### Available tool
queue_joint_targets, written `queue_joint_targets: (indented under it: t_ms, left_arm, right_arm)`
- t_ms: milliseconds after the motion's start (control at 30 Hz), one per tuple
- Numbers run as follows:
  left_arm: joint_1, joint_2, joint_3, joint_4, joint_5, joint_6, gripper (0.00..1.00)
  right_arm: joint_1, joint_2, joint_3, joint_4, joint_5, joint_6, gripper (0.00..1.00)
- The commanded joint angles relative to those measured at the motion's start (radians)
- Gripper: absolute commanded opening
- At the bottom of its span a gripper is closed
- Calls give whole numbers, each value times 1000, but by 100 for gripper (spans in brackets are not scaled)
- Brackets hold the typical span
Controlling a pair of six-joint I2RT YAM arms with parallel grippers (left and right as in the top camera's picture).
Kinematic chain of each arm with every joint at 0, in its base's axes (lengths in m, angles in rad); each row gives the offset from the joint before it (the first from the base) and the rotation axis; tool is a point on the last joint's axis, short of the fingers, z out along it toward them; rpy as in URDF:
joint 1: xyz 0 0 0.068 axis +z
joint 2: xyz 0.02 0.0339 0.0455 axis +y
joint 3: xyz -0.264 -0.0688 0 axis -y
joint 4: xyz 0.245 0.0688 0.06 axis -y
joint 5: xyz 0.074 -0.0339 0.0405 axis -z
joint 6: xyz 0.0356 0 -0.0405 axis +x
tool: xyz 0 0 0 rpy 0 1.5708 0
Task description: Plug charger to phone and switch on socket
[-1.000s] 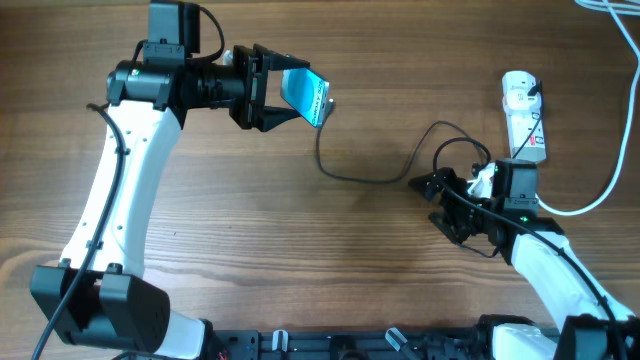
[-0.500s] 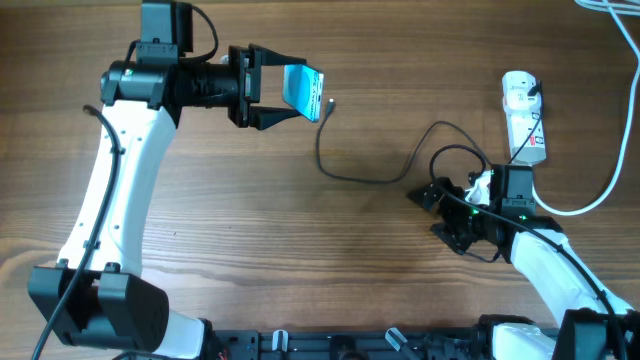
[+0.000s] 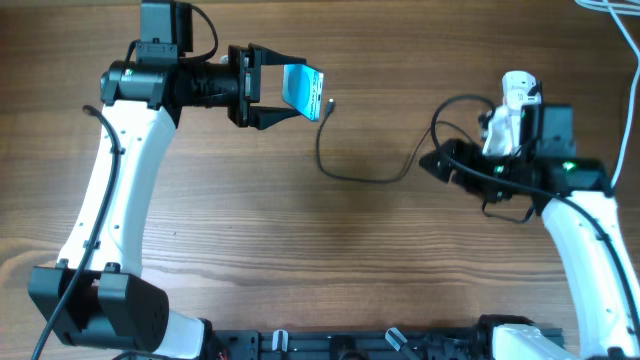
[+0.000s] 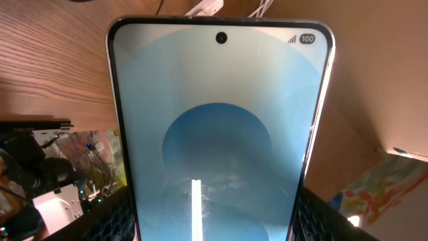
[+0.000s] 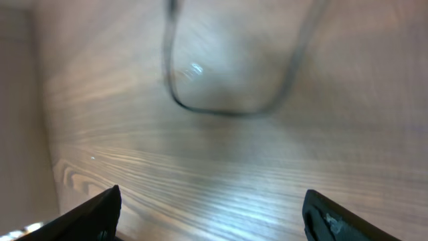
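My left gripper [image 3: 262,88] is shut on the phone [image 3: 305,92] and holds it tilted above the table near the middle, toward the back. In the left wrist view the phone [image 4: 221,134] fills the frame, its turquoise screen between my jaws [image 4: 214,217]. The charger [image 3: 365,180], a thin black cable, ends at the phone's right edge; I cannot tell whether it is plugged in. It loops right toward the socket [image 3: 514,88], whose near part is hidden by my right arm. My right gripper [image 3: 440,162] is open and empty over the cable's loop. The right wrist view shows the open jaws [image 5: 214,214] and the blurred cable [image 5: 221,110].
A thick white cord [image 3: 622,35] runs down the far right edge of the wooden table [image 3: 300,250]. The arm bases stand at the front edge.
My right arm has risen almost straight up, and now lies beside the socket with its gripper over the cable. The left arm lifted the phone slightly, then held still.
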Motion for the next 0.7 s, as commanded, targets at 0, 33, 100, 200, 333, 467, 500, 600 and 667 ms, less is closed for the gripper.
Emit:
queue_joint_targets:
  t_ms: [0, 33, 100, 200, 333, 467, 500, 600, 667]
  left_arm:
    - [6, -29, 27, 3, -3, 50, 43]
    - [6, -29, 27, 3, -9, 53, 43]
    - [6, -29, 27, 3, -10, 52, 43]
    - [6, -29, 27, 3, -10, 52, 43]
    - [6, -29, 27, 3, -10, 52, 43]
    - [6, -29, 27, 3, -10, 52, 43]
    - [6, -29, 27, 3, -10, 52, 43]
    - [6, -29, 27, 3, -10, 52, 43]
    - [6, -29, 27, 3, -37, 53, 43]
  right_arm:
    - [72, -20, 126, -7, 6, -84, 87]
    - [102, -20, 141, 3, 11, -82, 87]
    - [158, -20, 149, 33, 55, -40, 87]
    - [224, -20, 150, 69, 112, -6, 87]
    - [246, -23, 154, 80, 111, 12, 87]
    - [246, -31, 154, 83, 90, 17, 87]
    - [246, -37, 154, 94, 65, 18, 87]
    - [249, -56, 154, 158, -19, 18, 86]
    - [280, -74, 154, 225, -29, 44, 86]
